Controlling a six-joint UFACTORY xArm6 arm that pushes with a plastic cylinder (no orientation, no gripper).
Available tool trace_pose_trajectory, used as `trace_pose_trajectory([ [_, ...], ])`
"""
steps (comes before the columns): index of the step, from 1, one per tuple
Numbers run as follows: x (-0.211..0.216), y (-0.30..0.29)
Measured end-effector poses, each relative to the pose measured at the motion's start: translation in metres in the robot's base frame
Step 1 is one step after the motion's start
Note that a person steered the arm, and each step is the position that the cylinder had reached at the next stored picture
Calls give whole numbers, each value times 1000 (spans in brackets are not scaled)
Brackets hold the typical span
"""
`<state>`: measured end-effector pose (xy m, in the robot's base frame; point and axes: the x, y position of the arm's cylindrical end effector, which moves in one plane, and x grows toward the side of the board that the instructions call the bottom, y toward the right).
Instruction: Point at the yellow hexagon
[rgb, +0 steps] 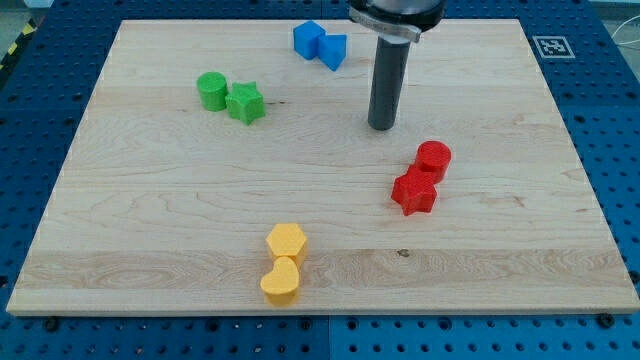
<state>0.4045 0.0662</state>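
The yellow hexagon (287, 242) lies near the view's bottom centre of the wooden board (150, 220). A yellow heart-shaped block (281, 282) touches it just below. My tip (382, 126) rests on the board in the upper middle, well above and to the right of the yellow hexagon, and apart from every block. The dark rod rises straight up from the tip to the view's top edge.
A green cylinder (212, 90) and a green star (245, 103) sit at the upper left. Two blue blocks (320, 43) sit at the top centre, left of the rod. A red cylinder (433, 158) and a red star (413, 191) lie at the right, below my tip.
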Motion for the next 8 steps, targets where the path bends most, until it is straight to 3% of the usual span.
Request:
trace_pose_trajectory([
  [7, 147, -43],
  [8, 150, -56],
])
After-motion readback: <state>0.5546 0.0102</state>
